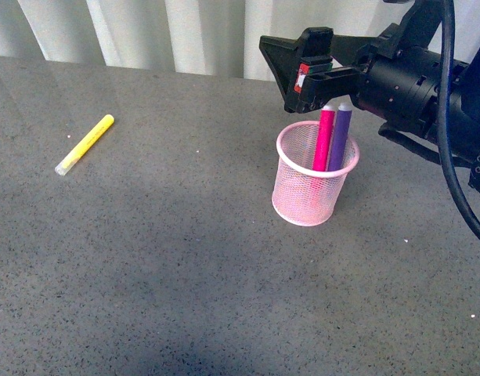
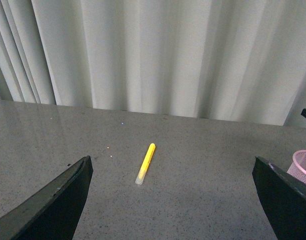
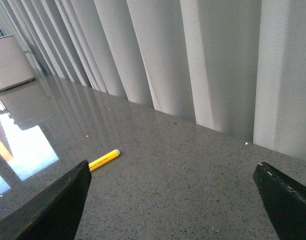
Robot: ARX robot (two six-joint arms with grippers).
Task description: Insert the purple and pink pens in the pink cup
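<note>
Front view has the pink pen (image 1: 324, 139) and purple pen (image 1: 341, 137) standing together in the pink cup (image 1: 313, 186), leaning on its far rim just under the right hand (image 1: 312, 70). That hand's spread wide and empty (left hand (image 2: 172, 200) too), so the job looks done.

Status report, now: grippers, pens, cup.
Left gripper open, empty. Right gripper open, above pink wire-mesh cup. Magenta-pink pen and dark purple pen standing inside cup. Nothing obstructing.
</note>
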